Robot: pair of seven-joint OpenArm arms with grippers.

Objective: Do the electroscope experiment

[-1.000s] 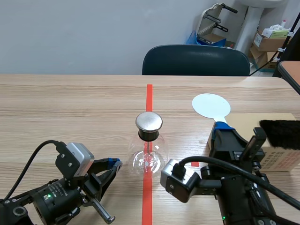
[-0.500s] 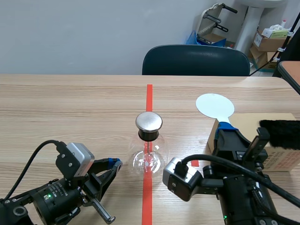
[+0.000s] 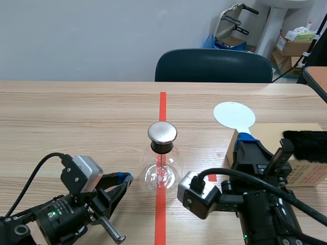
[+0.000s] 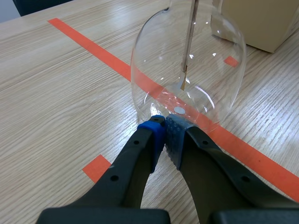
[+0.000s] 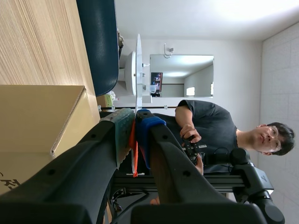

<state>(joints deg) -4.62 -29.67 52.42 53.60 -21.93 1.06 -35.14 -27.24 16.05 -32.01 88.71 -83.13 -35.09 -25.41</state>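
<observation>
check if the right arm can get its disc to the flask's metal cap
Probably yes: nothing stands between the white disc in the right gripper and the metal cap; the left gripper sits low by the flask.

Your scene view sits high behind the arms and faces across the table (image 3: 76,112) toward the chair (image 3: 213,65). Your left wrist view looks forward and down past the left gripper (image 4: 166,133), very close to the flask (image 4: 187,70); the scene view shares that flask. Your right wrist view is rolled sideways and faces past the right gripper (image 5: 134,126), along the box (image 5: 32,121) and disc (image 5: 138,70), to the chair. It shares all three with the scene view.
</observation>
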